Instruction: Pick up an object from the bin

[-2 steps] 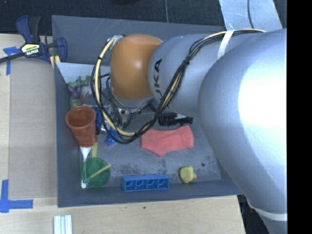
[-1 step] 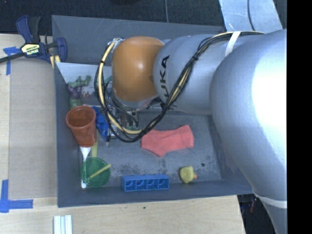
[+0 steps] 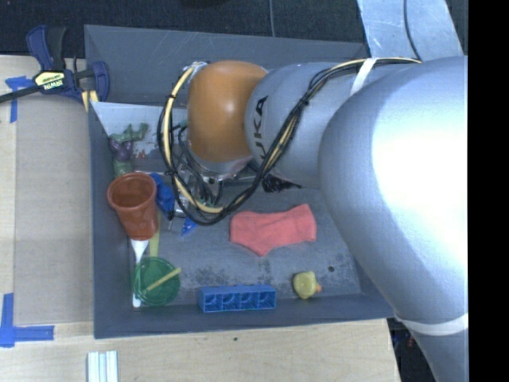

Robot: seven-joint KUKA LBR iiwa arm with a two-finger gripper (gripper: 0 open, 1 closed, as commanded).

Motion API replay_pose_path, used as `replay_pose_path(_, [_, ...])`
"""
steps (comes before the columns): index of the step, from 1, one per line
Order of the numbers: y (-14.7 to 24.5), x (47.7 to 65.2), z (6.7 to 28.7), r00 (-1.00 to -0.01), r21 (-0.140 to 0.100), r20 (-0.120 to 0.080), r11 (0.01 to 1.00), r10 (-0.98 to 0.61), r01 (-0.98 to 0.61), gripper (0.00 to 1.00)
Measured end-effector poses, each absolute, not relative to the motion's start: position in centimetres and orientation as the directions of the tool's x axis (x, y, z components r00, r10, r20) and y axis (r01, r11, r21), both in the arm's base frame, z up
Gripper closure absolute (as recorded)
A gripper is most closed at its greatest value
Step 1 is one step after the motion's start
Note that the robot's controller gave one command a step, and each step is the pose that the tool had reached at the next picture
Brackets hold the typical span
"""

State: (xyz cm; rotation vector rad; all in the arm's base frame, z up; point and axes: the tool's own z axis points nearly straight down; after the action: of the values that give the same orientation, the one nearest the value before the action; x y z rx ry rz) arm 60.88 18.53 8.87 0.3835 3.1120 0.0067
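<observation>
Nearest the lens is the arm's [image 3: 398, 189] broad silver body, which comes in from the right and covers the bin's [image 3: 103, 325] right side. At the far left corner a green and purple toy lies against the wall. Nearer than that, a brown plastic cup [image 3: 134, 204] rests with its mouth turned to the far side, its long axis running near to far. Just below it lies a white scrap [image 3: 140, 250], then a green round lid [image 3: 157, 282] with a yellow stick across it. A small blue piece [image 3: 165, 197] sits just right of the cup, touching or nearly touching it. Right again, under the orange wrist cover [image 3: 223, 110] and its cables, the gripper [image 3: 193, 201] is low over the floor; whether it is spread or pressed together cannot be told, and nothing can be seen in its hold. Along the near wall lies a blue studded brick [image 3: 237, 299]. A pink cloth [image 3: 274, 229] lies to the gripper's right, and a small yellow lump [image 3: 305, 285] sits near the corner. By my judgement the blue piece and the cup, both just left of the gripper, are the likeliest picks, so a small leftward correction matters most.
</observation>
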Motion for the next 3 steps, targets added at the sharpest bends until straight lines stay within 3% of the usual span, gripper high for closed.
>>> replay_pose_path(1, [19.0,62.8,7.9,-0.961,-0.012,-0.015,0.961,-0.278,-0.277,1.00])
replay_pose_path(2, [19.2,63.5,7.7,-0.881,-0.018,-0.009,0.881,-0.474,-0.474,1.00])
replay_pose_path(3, [19.1,63.3,13.9,-0.911,-0.015,-0.021,0.911,-0.412,-0.412,1.00])
